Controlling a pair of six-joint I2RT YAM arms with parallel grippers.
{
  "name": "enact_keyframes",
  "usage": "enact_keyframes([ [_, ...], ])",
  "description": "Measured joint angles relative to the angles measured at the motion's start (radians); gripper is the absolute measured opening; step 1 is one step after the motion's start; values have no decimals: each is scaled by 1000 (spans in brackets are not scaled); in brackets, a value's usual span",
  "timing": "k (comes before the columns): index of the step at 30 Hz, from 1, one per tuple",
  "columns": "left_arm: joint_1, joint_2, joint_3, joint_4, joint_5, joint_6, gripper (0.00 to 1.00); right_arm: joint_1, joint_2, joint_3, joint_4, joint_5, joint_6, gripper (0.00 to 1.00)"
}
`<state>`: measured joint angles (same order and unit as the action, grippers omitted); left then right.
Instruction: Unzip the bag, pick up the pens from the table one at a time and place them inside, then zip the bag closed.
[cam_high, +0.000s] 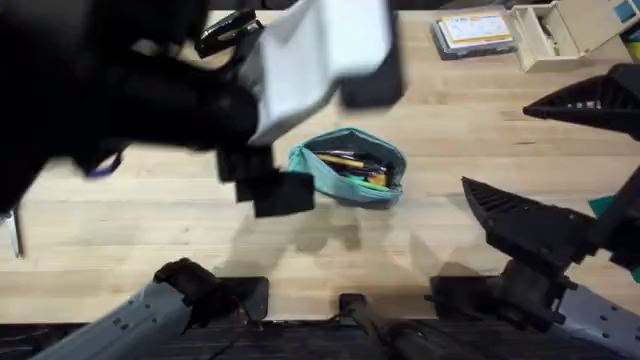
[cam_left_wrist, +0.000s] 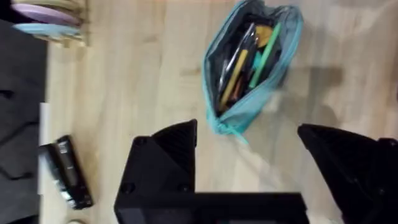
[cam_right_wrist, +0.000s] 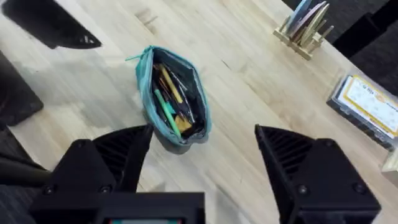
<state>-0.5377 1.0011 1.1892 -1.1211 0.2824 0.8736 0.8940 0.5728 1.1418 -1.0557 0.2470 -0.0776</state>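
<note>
Starts nearest, with the right claw spread wide and empty over the right side of the table, well apart from the bag. Finds the left claw spread and empty too, hanging near the bag's left end. Sees the bag lying mid-table, unzipped and gaping, with a yellow pen and a green pen inside. Leaves only the zipping, by the look of it. Risks dragging the soft bag across the table if tugging the slider with the other end unpinned. Risks snagging fabric or a pen tip in the teeth, given pens lying close under the opening. Could miss the zipper pull outright, too small to make out here. Farther back, expects little trouble from the card box.
</note>
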Motion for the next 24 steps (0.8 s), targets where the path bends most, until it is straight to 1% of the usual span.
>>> enact_keyframes([
  [5, 48, -196, -150, 64, -21, 34, 992, 0, 0, 0, 0, 0, 4, 998],
  [10, 114, -343, -250, 71, -25, 27, 991, 0, 0, 0, 0, 0, 4, 998],
  [12, 147, -371, -273, 64, -26, -2, 991, 0, 0, 0, 0, 0, 4, 998],
  [15, 206, -376, -300, 40, -26, -79, 991, 0, 0, 0, 0, 0, 4, 998],
  [17, 235, -373, -319, 39, -27, -125, 992, 0, 0, 0, 0, 0, 4, 998],
  [20, 250, -372, -327, 41, -39, -167, 992, 0, 0, 0, 0, 0, 4, 998],
  [24, 251, -372, -327, 44, -68, -190, 992, 0, 0, 0, 0, 0, 4, 998],
])
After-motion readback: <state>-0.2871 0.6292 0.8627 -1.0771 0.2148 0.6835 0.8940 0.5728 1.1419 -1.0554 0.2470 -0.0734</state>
